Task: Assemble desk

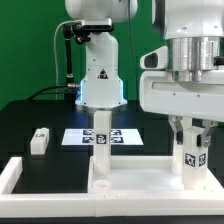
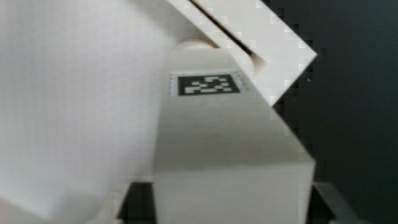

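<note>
Desk leg (image 1: 193, 150) gripped, claw (image 1: 193, 128) vertical

Bright, even light falls from above in the exterior view, with white plastic washed nearly featureless against the dark table (image 1: 40, 110). The wrist view is soft and blurred, its close surfaces dimmer and greyish.

Green wall (image 1: 30, 50) behind, evenly lit. Black counter (image 1: 30, 115) below, carrying marker board (image 1: 75, 137) and low white border frame (image 1: 15, 175). Dark background in wrist view.
</note>
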You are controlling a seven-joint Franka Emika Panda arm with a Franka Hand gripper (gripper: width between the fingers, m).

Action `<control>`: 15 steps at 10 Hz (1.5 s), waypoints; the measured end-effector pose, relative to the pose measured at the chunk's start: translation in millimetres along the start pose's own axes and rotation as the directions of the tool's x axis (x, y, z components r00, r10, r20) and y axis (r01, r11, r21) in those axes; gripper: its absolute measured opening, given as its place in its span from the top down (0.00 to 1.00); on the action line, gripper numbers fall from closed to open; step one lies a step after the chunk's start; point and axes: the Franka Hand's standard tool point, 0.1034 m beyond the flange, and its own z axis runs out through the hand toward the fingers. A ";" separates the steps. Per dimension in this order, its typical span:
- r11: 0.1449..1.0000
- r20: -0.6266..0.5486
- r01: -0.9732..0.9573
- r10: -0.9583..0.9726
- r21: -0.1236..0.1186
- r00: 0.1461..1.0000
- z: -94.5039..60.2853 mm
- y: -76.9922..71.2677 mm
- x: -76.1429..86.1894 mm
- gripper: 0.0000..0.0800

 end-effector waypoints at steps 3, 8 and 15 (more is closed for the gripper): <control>0.948 0.082 -0.319 0.316 0.016 0.945 0.3 3.7 -0.3 0.62; 0.842 0.096 -0.538 0.539 -0.036 0.837 1.4 2.1 -3.3 0.62; 0.996 0.085 0.088 -0.088 0.005 0.992 -7.0 -1.3 0.5 0.19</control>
